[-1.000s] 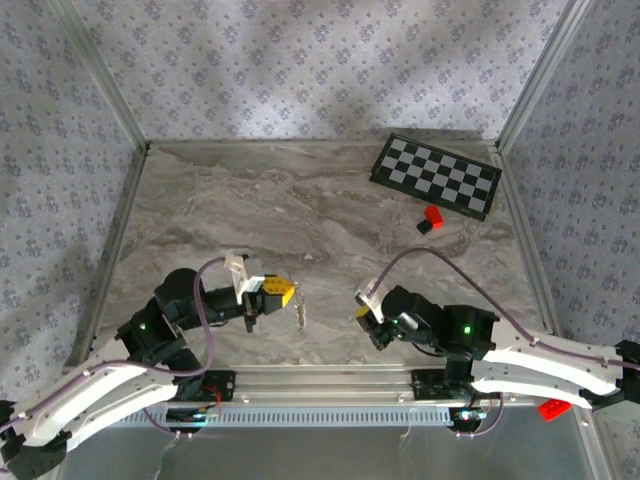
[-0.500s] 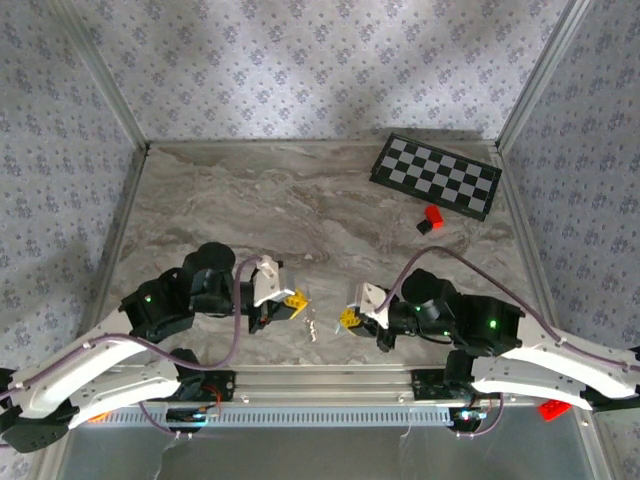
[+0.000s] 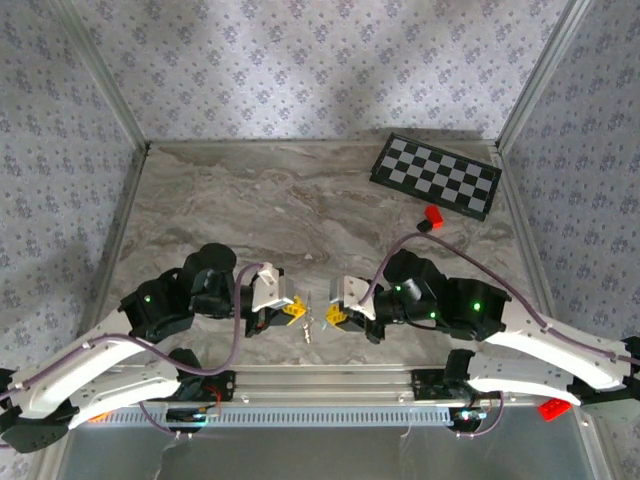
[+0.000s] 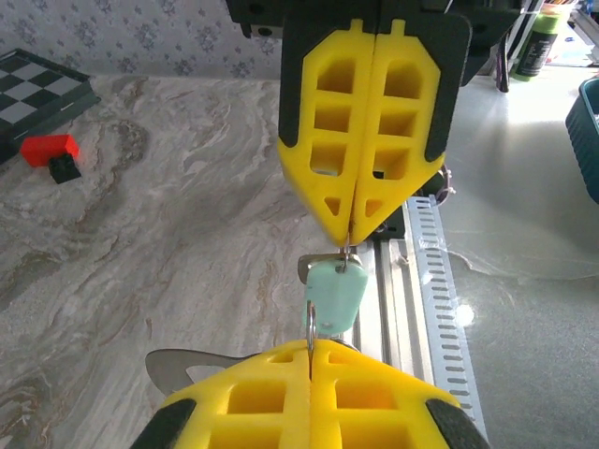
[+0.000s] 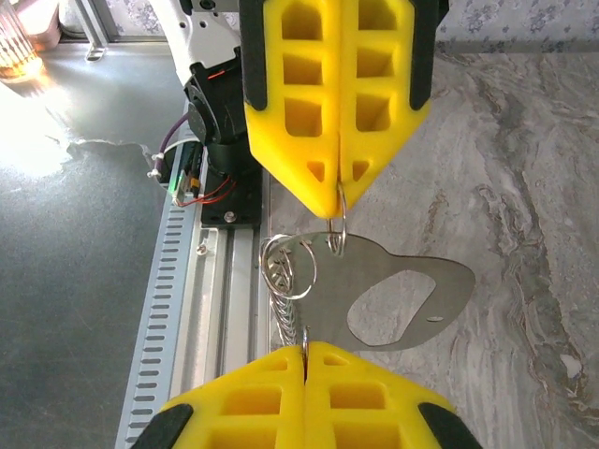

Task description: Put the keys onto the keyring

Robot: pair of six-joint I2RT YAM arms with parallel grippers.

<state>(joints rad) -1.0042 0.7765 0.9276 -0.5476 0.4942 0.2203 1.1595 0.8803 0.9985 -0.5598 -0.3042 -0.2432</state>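
Both arms reach inward, left gripper [image 3: 293, 309] pinching the keyring and right gripper [image 3: 332, 317] holding the key by its small ring.

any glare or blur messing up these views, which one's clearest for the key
Right wrist: blown-out glare upper left, but the keyring is sharp. Left wrist: shiny patch right of the rail, the key crisp. Top external: even light, soft shadow bands on the wallpaper, the key too small to make out.
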